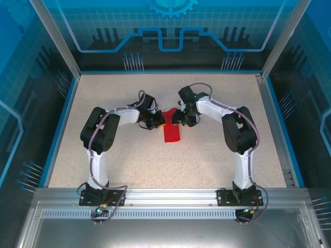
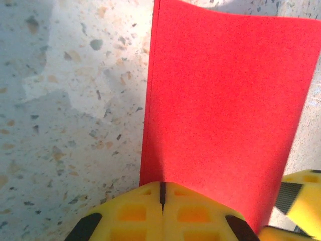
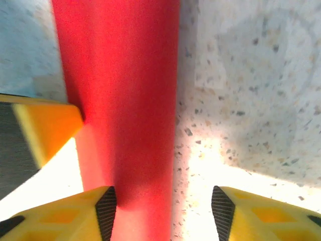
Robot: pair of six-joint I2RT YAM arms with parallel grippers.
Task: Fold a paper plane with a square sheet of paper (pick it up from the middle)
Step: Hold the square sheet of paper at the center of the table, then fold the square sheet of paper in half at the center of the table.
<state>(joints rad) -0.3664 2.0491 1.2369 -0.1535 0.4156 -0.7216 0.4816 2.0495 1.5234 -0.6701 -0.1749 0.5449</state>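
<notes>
Pinching the square sheet of paper (image 2: 225,100), left tool (image 2: 162,201) closed; right tool (image 3: 163,203) open around it.

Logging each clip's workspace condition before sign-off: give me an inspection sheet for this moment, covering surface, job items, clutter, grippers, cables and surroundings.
Surface: speckled beige table, no damage seen.
Job's things: square sheet of paper, red, folded to a narrow rectangle, mid-table between the grippers.
Clutter: nothing seen.
Grippers: left gripper shut, tips at the paper's edge; right gripper open, paper between its fingers.
Cables: cables run along both arms, untangled.
Surroundings: blue-patterned enclosure walls; aluminium rail at the near edge.
</notes>
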